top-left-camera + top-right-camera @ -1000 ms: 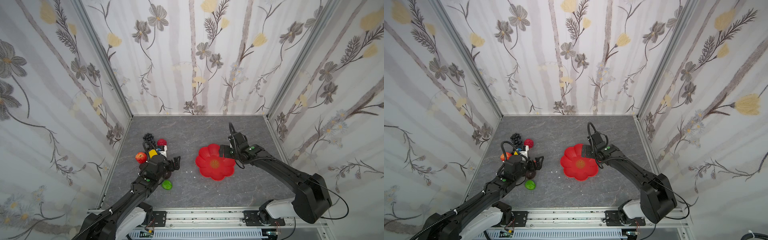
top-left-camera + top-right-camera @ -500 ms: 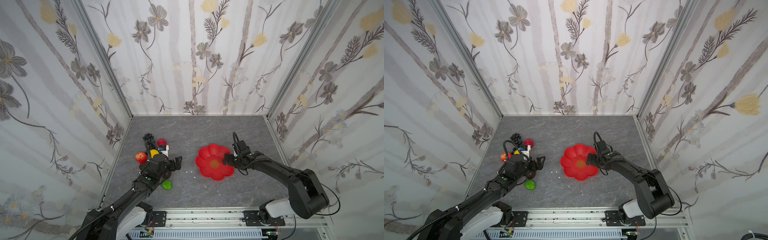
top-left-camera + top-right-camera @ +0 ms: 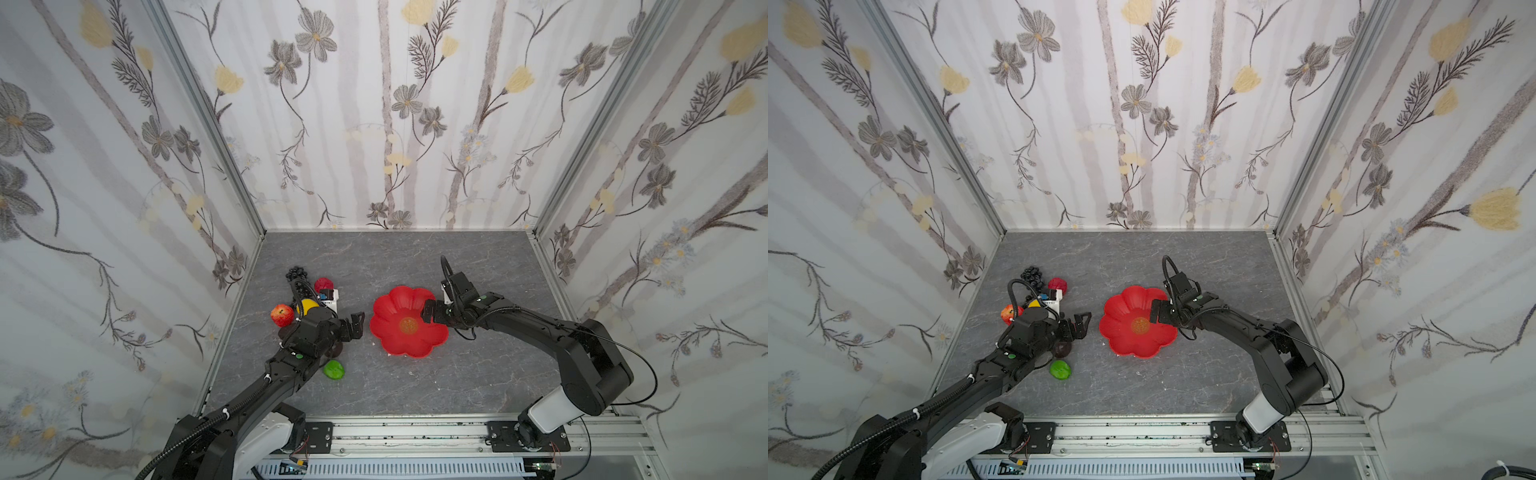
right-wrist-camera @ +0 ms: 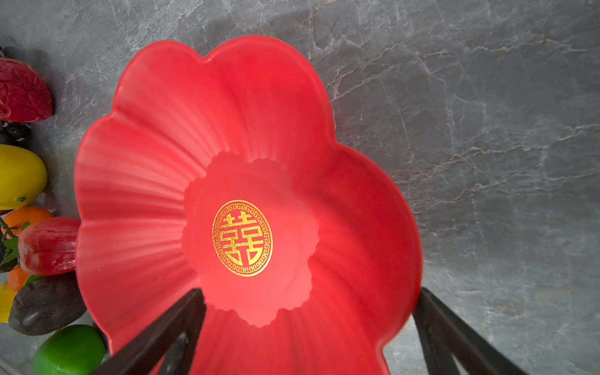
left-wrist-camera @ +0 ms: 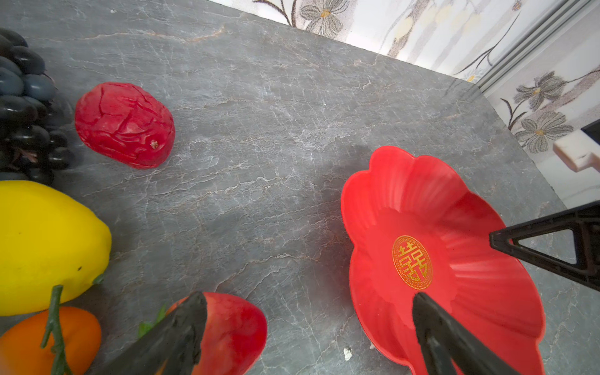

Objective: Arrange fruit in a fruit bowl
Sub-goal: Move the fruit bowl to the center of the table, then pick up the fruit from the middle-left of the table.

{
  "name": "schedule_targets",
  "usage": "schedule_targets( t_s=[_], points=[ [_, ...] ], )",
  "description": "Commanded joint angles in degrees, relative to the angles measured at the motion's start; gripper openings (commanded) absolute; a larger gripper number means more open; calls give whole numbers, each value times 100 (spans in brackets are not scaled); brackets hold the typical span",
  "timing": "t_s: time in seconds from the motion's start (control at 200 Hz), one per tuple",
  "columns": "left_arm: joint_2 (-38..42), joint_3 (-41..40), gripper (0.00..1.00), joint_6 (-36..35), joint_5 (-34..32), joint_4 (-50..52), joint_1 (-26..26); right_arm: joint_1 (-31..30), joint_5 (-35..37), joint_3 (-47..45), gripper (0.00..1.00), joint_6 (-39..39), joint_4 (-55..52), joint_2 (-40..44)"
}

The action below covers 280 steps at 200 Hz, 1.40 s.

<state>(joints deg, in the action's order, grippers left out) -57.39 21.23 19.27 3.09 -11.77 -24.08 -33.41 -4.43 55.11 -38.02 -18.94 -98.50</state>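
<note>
In both top views, the fruit bowl (image 3: 390, 305) sitting near mid-desk, bare inside, with the fruit (image 3: 1033, 275) lying apart on its left, close to the left wall: grape bunch (image 3: 297, 273) farthest back, then bumpy red fruit (image 3: 324, 285), lemon (image 3: 308, 305), apple (image 3: 281, 314), and lime (image 3: 333, 369) nearest the front rail. Only in the wrist views: an orange (image 5: 29, 337) with a green stem just beside the lemon, a smooth red fruit (image 5: 237, 328) right at a fingertip of the left gripper (image 5: 306, 302), the gold emblem (image 4: 242, 238) crisp at the bowl's centre, a dark avocado (image 4: 45, 306) near the bowl's rim. Wide bare desk (image 3: 374, 257) behind the bowl and to its right; only a narrow lane between fruit and bowl, taken up by the left gripper. Left arm stretched low from the front rail across the fruit, gripper spread wide, clamped on nothing, aimed at the bowl's left petals. Right arm folded in from the right side, right gripper (image 3: 428, 311) poised over the bowl's right petals, fingers standing well apart with only the red dish showing between them.
</note>
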Motion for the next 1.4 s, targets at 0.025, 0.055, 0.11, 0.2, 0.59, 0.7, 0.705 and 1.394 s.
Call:
schedule_targets(
  t_s=[0.025, 0.055, 0.11, 0.2, 0.59, 0.7, 0.705, 1.394],
  points=[
    [-45, 102, 100, 7, -77, -3, -9, 9, 571, -113, 99, 249, -225, 479],
    [-24, 196, 100, 97, -139, 216, -9, 32, 710, -115, 99, 337, -301, 605],
    [75, 555, 100, 385, -182, 942, -17, 82, 930, -379, 99, 531, -413, 1102],
    [342, 977, 100, 1026, -460, 1913, -146, 131, 1268, -619, 99, 891, -555, 1794],
    [399, 2075, 100, 2207, -2480, 4573, 413, 197, 1581, -1997, 99, 1209, 653, 3401],
    [156, 2387, 100, 2209, -2471, 4842, 1101, 209, 1525, -2221, 99, 1222, 910, 3445],
    [139, 2399, 100, 2202, -2476, 4846, 1135, 210, 1524, -2231, 99, 1229, 914, 3444],
    [-2910, 3668, 98, 1458, -1917, 4737, 2807, 236, 1074, -2319, 99, 1193, 1046, 3337]
  ],
)
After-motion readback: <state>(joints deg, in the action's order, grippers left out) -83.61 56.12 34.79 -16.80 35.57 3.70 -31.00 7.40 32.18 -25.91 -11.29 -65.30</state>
